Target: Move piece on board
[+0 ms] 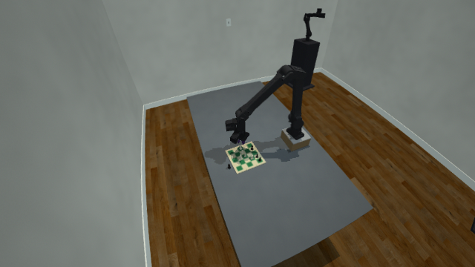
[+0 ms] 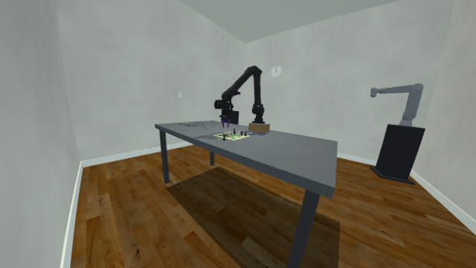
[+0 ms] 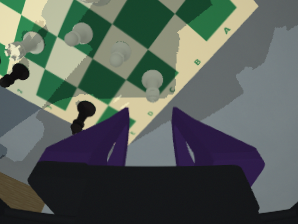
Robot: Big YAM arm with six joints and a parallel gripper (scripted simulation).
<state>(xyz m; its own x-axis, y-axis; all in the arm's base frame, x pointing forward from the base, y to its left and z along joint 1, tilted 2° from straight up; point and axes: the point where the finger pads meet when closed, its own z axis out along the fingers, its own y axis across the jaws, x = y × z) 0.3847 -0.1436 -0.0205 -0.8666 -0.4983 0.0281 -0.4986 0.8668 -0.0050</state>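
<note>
My gripper (image 1: 241, 142) (image 2: 225, 127) (image 3: 150, 114) has purple fingers, partly open, with nothing between them. It hangs above the lettered edge of the green and cream board (image 1: 252, 166) (image 3: 185, 75). In the wrist view a white piece (image 3: 152, 80) stands on the dark edge square beside the letter C, just beyond the fingertips. A white pawn-like piece (image 3: 120, 53) and another white piece (image 3: 81, 33) stand further in. A black piece (image 1: 228, 166) (image 2: 224, 138) stands upright on the table, off the board's left side. The digits are too small to read surely.
A black piece (image 3: 86, 109) stands near the left finger on the board. Another black piece (image 3: 20, 72) and a crowned white piece (image 3: 15, 51) are further left. The arm's wooden base block (image 1: 293, 142) (image 2: 259, 127) stands right of the board. Small dark specks lie on the far table in the exterior view.
</note>
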